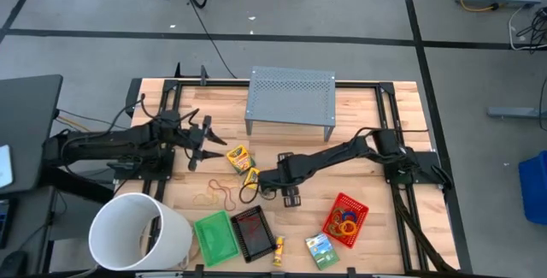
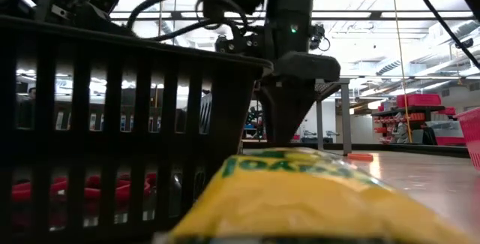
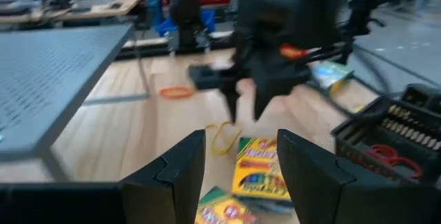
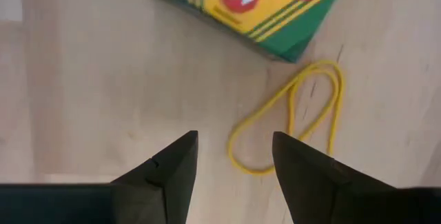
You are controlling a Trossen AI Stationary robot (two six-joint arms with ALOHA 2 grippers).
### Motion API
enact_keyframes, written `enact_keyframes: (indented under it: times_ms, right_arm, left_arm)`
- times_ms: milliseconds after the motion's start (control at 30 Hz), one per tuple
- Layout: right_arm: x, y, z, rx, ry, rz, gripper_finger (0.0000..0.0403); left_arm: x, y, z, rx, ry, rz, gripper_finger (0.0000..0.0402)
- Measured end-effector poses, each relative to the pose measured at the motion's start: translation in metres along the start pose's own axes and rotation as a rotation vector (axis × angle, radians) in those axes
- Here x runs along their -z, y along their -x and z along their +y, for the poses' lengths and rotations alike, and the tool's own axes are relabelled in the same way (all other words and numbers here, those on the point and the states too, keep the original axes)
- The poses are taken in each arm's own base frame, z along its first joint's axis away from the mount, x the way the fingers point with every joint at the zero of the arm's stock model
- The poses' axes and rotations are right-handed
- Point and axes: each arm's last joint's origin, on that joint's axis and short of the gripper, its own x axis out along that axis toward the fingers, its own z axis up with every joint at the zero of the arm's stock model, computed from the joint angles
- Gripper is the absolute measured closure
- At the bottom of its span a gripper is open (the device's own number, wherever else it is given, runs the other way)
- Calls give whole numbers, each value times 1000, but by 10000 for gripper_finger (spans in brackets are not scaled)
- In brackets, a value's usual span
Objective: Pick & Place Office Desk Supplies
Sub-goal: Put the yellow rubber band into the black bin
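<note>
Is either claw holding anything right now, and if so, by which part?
Nothing is held. The right claw hangs open over a yellow rubber band beside a crayon box; the left claw is open, empty.

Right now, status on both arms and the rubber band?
Right gripper jaws open, empty, low over yellow rubber band beside crayon box. Left gripper open, waiting table's left. Nothing blocking.

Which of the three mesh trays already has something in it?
The red tray, on the right arm's side, holding coloured rings. The green tray looks bare; the black tray's contents are unclear from above.
</note>
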Motion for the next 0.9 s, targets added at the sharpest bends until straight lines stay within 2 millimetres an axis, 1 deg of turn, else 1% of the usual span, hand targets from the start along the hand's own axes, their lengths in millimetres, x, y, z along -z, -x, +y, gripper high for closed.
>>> enact_keyframes:
  times_ms: [200,267,333,467,633,700,767,800,900]
  right_arm:
    - [21,-7,-15,-73,-67,-173,208]
    - [31,-11,-20,-78,-91,-179,208]
    - [38,-19,-24,-73,-104,-182,208]
    - [44,-27,-26,-68,-105,-213,208]
    - [45,-32,-26,-48,-76,-229,216]
    - [45,-32,-25,-41,-58,-230,233]
    - [45,-32,-25,-43,-45,-231,265]
    - [45,-32,-25,-46,-44,-232,287]
    - [45,-33,-25,-48,-41,-233,372]
  left_arm:
    - [-5,-15,-6,62,-17,-63,216]
    - [-6,-20,-7,55,-24,-76,216]
    - [-5,-25,-8,32,-29,-72,216]
    - [-4,-33,-7,-24,-43,-79,216]
    - [-6,-37,-5,-39,-54,-120,216]
    - [-8,-38,-4,-49,-60,-141,216]
    - [-9,-38,-4,-53,-67,-155,216]
    - [-9,-38,-4,-54,-69,-158,216]
    - [-9,-38,-3,-70,-80,-157,216]
